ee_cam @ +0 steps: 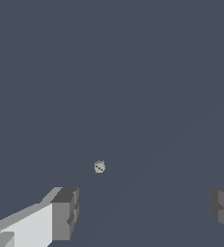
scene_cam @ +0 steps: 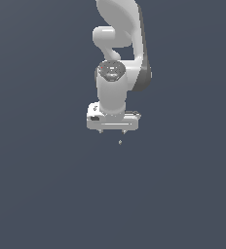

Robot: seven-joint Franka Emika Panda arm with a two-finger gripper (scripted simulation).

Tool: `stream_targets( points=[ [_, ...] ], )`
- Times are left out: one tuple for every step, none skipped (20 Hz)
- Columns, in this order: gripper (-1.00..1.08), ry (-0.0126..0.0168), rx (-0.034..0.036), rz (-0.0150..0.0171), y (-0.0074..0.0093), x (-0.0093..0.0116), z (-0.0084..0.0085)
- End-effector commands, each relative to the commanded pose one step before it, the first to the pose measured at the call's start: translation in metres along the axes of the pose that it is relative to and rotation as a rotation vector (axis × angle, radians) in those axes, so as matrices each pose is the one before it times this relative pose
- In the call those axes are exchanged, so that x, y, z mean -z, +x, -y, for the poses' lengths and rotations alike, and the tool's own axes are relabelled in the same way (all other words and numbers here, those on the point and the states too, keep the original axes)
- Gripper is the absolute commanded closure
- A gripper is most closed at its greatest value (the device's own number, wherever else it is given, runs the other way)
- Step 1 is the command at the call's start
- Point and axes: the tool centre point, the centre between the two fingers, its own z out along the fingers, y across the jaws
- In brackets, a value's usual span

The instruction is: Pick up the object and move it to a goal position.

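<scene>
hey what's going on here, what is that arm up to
A white Franka arm is going after a tiny grey speck-like object on a plain dark surface. Its claw is open and points down, with the object just below the fingertips in the exterior view. In the wrist view the object lies apart from both fingers, not between them. Nothing is gripped, so the pick-up has not happened yet. No goal marker shows.

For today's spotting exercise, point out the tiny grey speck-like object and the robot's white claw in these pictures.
Tiny grey speck-like object (ee_cam: 99, 166): wrist view, the middle of the speck.
White claw (scene_cam: 113, 131): exterior view, midway between its two fingertips, above the speck (scene_cam: 120, 142).
</scene>
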Motion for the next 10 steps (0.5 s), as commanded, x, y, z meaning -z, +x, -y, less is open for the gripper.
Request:
stream_targets(
  points=[
    [-0.92,0.0,0.0,0.0,0.0,0.0,-0.00001],
    [-0.92,0.00014,-0.00103,0.00058,-0.00013,-0.00022,-0.00061],
    [-0.92,0.00041,-0.00274,0.00153,-0.0004,-0.00053,-0.0016],
    [-0.92,0.0007,-0.00465,0.00256,-0.00064,-0.00087,-0.00268],
    [-0.92,0.001,-0.0066,0.00356,-0.00087,-0.00115,-0.00376],
    [-0.92,0.00132,-0.00855,0.00448,-0.00108,-0.0013,-0.00475],
    [-0.92,0.00155,-0.00989,0.00498,-0.00115,-0.00118,-0.00531],
    [-0.92,0.00136,-0.00848,0.00404,-0.00086,-0.00067,-0.00434],
    [-0.92,0.00108,-0.00663,0.00296,-0.00057,-0.00018,-0.00319],
    [-0.92,0.00077,-0.00473,0.00193,-0.0003,0.00017,-0.0021]
  ],
)
